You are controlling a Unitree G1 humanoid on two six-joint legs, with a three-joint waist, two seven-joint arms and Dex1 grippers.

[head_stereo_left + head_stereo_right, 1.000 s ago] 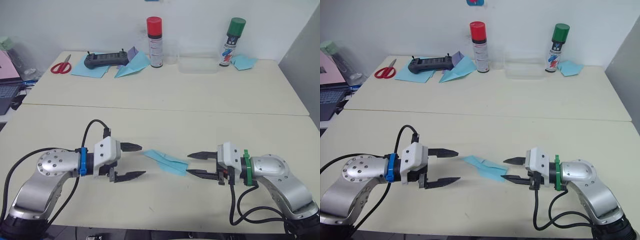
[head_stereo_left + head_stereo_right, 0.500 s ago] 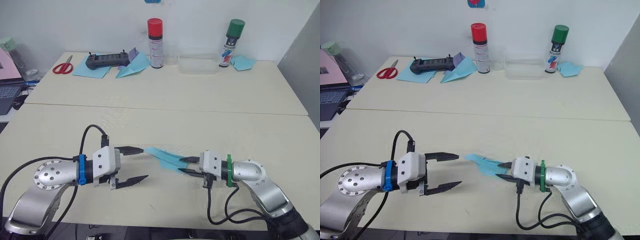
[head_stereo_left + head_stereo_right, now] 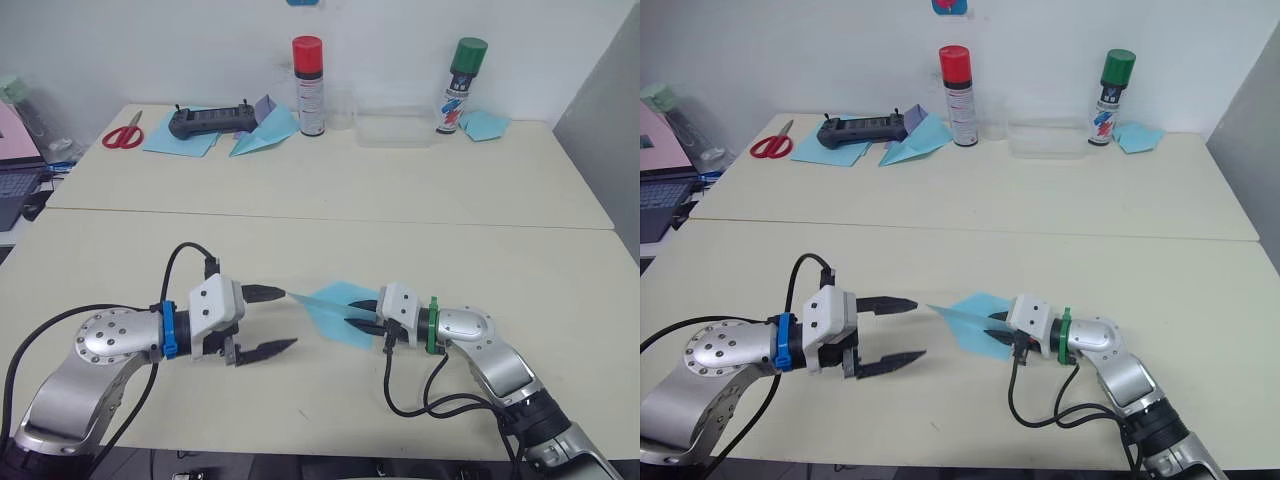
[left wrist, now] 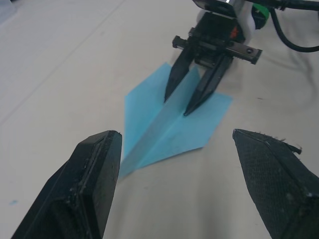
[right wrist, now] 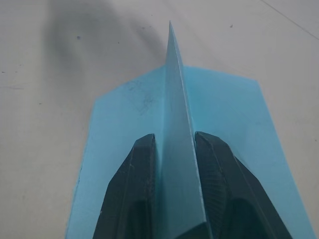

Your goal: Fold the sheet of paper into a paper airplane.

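The paper airplane (image 3: pixel 335 308) is seen on the near table (image 3: pixel 560 300), between the two grippers, as a light-blue folded wedge with its wings spread flat to either side and a central keel standing upright. Its pointed nose is directed toward the left gripper (image 3: pixel 268 320), and its wide tail end is directed toward the right gripper (image 3: pixel 366 316). The keel is between the two black fingers (image 5: pixel 134 199) of the right gripper, which are closing toward its two faces near the tail, as is shown in the right wrist view. The left gripper is held just beside the nose of the plane without touching it, and its fingers (image 4: pixel 84 189) are spread well apart with nothing between them. On the far table (image 3: pixel 400 190), well apart from the plane, a red-capped spray can (image 3: pixel 308 85) and a green-capped spray can (image 3: pixel 459 85) are stood upright, with a clear plastic box (image 3: pixel 396 130) between them. To the left of the red-capped can, a larger blue dart-shaped plane (image 3: pixel 266 130) is laid beside a black controller (image 3: pixel 208 120) that rests on blue sheets (image 3: pixel 180 138). A pair of red-handled scissors (image 3: pixel 124 133) is laid near the far table's left end.
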